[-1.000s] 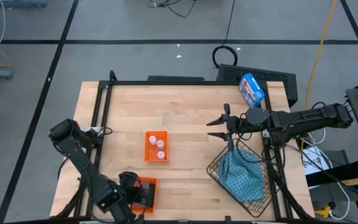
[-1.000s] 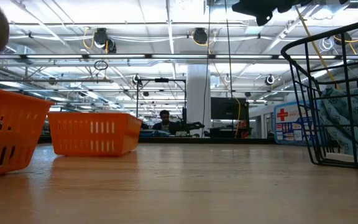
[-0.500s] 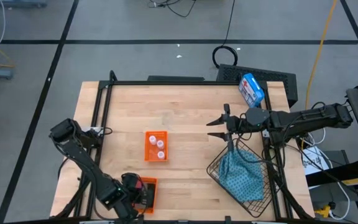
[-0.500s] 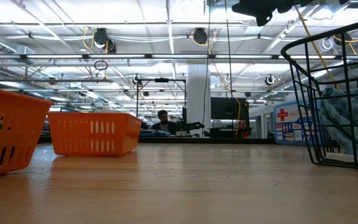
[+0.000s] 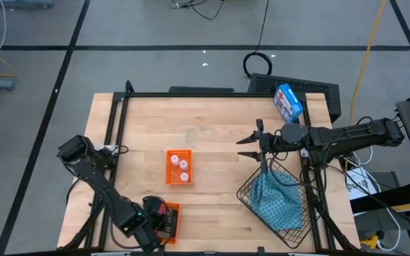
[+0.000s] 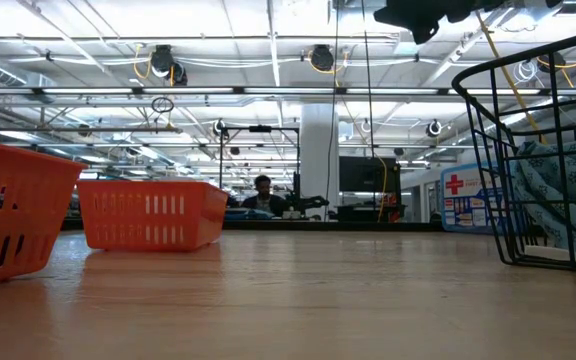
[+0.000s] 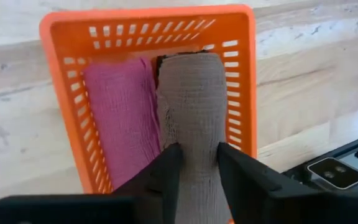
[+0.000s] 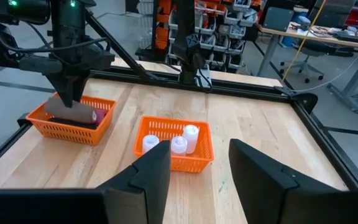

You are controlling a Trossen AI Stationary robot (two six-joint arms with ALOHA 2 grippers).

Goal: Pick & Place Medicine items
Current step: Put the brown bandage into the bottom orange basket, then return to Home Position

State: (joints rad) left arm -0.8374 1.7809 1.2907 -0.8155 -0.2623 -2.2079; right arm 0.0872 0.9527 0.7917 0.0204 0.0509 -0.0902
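Two orange baskets are sitting on the worktop [image 5: 212, 128], and the larger-looking job now is a clean release into the one at the near left edge. The left gripper [image 7: 191, 163] is hanging over that orange basket [image 7: 67, 93], its fingers straddling the brown cylinder [image 7: 191, 106], which is lying inside beside the pink cylinder [image 7: 120, 112]; a dark edge behind them may be the black one, though that is unclear. The fingers are looking slightly parted and are sitting against the brown roll's sides; whether they are gripping it is hard to tell. To finish well, the arm is probably needing to spread wider and lift straight up, so the soft roll is not dragged out or the light basket tipped. The right gripper [image 5: 249, 147] is waiting, fingers spread and holding nothing, mid-worktop beside the wire basket [image 5: 290, 231]. The three white vials [image 5: 183, 165] are standing in the middle orange basket [image 5: 169, 165].
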